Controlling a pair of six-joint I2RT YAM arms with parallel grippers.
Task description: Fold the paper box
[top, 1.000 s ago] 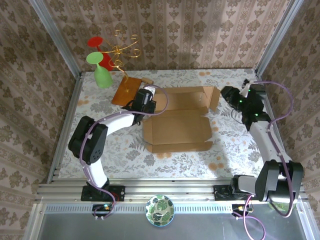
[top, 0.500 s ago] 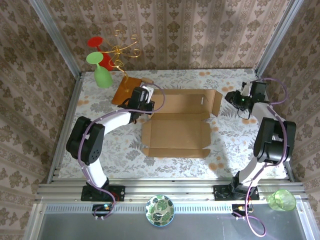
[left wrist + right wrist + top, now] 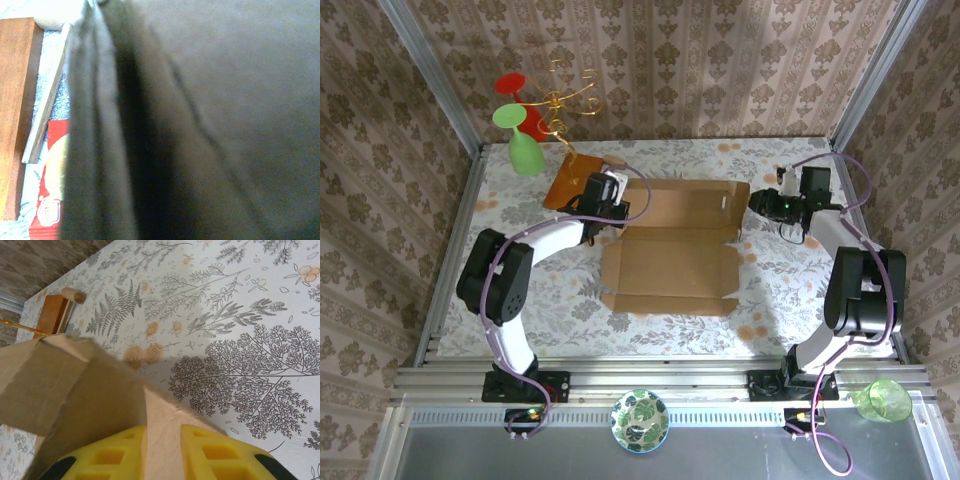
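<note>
The left hand is closed at the left flap of the paper box. The right hand straddles its right flap, grip unclear. Uneven pulling could tear the cardboard.

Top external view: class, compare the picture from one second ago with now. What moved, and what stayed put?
The right gripper came down beside the paper box; its fingers now straddle the right flap, which stands more upright. Its arm no longer hides a green cup. The box slid slightly left. The left gripper stayed shut at the box's rear left corner.
</note>
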